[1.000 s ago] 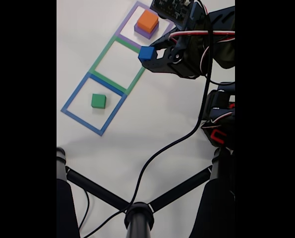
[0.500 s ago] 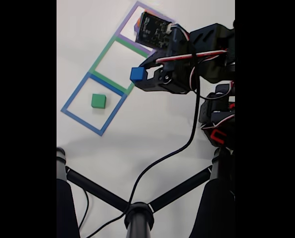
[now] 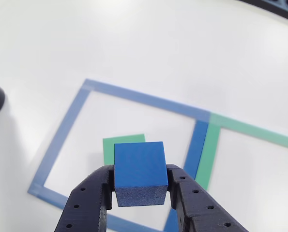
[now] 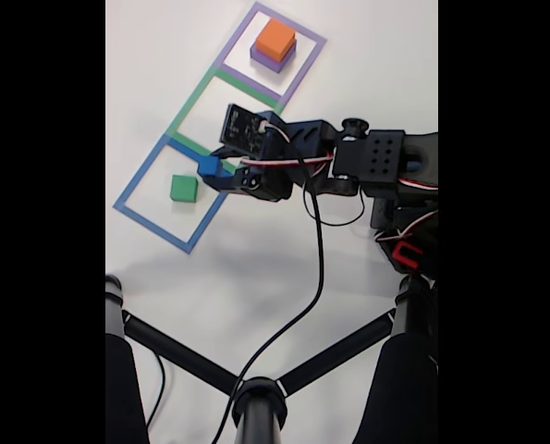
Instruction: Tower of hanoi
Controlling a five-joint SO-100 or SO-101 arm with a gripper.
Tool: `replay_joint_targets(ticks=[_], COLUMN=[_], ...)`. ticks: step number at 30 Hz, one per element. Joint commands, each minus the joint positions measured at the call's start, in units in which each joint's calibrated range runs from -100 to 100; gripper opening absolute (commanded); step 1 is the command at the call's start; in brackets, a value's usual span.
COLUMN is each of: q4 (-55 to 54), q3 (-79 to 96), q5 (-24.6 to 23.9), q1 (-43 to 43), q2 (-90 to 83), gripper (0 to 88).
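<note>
1. The hand (image 3: pixel 140 193) is clamping the dark blue cube (image 3: pixel 139 172) between its two black fingers (image 3: pixel 93 198), one pressing on each side face; in the fixed view the hand (image 4: pixel 210 172) is holding the dark blue cube (image 4: pixel 207 166) over the right edge of the blue square outline (image 4: pixel 145 171).
2. Compared with a second ago, the hand is now sitting much further left and nearer in the fixed view: it was beside the purple square outline (image 4: pixel 304 65), then crossed the green square outline (image 4: pixel 184 109), and is now reaching the blue one, with the cube staying in its grip throughout.
3. The arm (image 4: pixel 367 162) was covering the far stack half a second ago; the orange cube (image 4: pixel 275 38) is now showing again, sitting on the purple cube (image 4: pixel 271 59) inside the purple outline.
4. The green cube (image 4: pixel 183 188) is lying unmoved on the white bench (image 4: pixel 256 268) inside the blue outline, just left of the held cube in the fixed view.
5. In the other view the green cube (image 3: pixel 117 145) is peeking out behind the held cube, which is hiding most of it.
6. A black cable (image 4: pixel 307 277) is trailing from the arm across the bench toward the near edge, where black stand legs (image 4: pixel 191 361) are meeting.
</note>
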Motion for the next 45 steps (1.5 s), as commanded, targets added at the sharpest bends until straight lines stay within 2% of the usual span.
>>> replay_joint_targets(ticks=[1,7,14,45], q4=[-19.01,-34.23,-42.65,-48.72], q3=[2.88,2.42,-1.94,-7.39], q5=[0.59,0.59,0.59,0.59], q1=[-1.28,-2.65,-2.72,-2.19], q2=[8.65,22.51,34.53,45.83], gripper=[2.6,2.8,3.0,5.5])
